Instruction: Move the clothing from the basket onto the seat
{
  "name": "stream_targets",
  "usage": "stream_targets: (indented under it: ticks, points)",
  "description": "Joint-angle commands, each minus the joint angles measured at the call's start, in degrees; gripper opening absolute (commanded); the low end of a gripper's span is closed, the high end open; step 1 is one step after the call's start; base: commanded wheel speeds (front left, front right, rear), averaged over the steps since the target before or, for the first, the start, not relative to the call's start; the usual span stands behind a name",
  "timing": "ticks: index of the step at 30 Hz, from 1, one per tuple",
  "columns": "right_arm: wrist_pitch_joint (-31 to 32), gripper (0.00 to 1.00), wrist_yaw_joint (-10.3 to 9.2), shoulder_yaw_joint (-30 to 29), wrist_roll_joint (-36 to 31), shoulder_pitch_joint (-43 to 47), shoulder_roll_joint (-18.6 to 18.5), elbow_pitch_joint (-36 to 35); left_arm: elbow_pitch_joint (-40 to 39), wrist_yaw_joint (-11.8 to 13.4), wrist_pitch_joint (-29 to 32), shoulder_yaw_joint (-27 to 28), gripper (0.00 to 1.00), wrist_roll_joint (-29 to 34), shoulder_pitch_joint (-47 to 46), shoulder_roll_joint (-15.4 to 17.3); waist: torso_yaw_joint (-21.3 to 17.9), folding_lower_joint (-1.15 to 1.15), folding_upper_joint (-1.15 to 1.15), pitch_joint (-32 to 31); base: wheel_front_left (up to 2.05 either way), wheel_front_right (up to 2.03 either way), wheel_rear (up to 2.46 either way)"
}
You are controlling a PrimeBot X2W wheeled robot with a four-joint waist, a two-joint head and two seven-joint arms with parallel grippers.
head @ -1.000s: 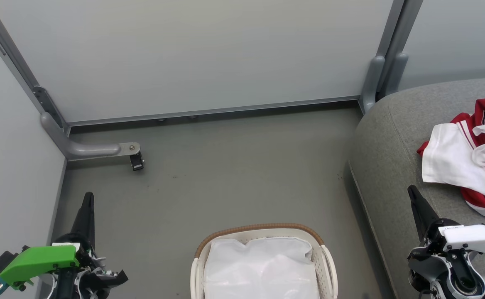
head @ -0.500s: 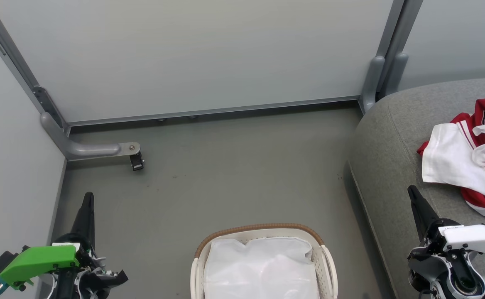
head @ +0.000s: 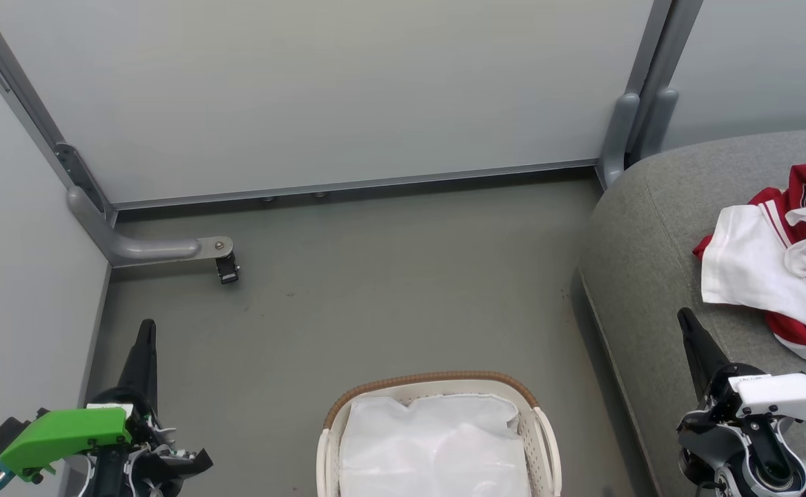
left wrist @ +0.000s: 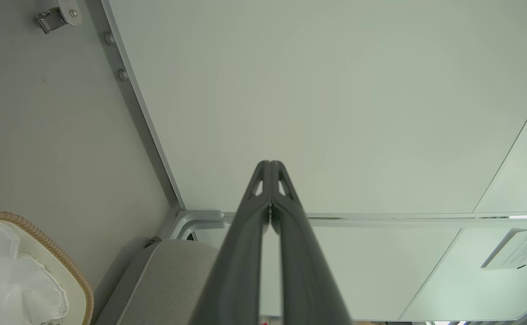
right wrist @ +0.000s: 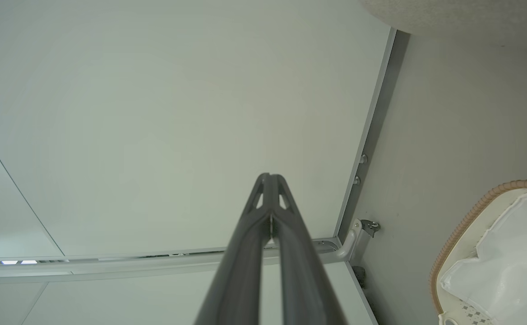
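The red and white clothing [head: 782, 266] lies bunched on the grey seat [head: 658, 241] at the right edge of the head view. The white basket [head: 541, 428] with its brown woven rim stands on the floor at the bottom centre, holding just a plain white sheet [head: 434, 445]. My left gripper [head: 146, 328] is shut and empty at the lower left, well left of the basket. My right gripper [head: 684, 316] is shut and empty at the lower right, over the seat's front part, just left of the clothing. The wrist views show each pair of fingers [left wrist: 270, 180] [right wrist: 270, 189] pressed together.
Pale partition walls [head: 320, 90] close the back and left. A grey bracket with a small caster [head: 227, 268] juts onto the floor at the left corner. A grey post [head: 627, 134] stands by the seat's far corner. Bare grey floor [head: 389, 276] lies beyond the basket.
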Motion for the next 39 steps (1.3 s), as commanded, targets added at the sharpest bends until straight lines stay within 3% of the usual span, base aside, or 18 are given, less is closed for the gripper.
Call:
stream_targets:
  ticks: [1,39]
  points:
    - [0.14,0.0,-0.02,-0.1,0.2,0.52,-0.16,-0.14,-0.16,-0.33,0.24,0.11,0.0,-0.21,-0.68,0.36,0.0,0.0,0.48,0.0,0.0,0.0,0.0]
    - [0.13,0.0,-0.01,-0.09,0.21,0.53,-0.16,-0.14,-0.17,-0.32,0.23,0.1,0.0,-0.21,-0.68,0.36,0.0,0.0,0.48,0.0,0.0,0.0,0.0]
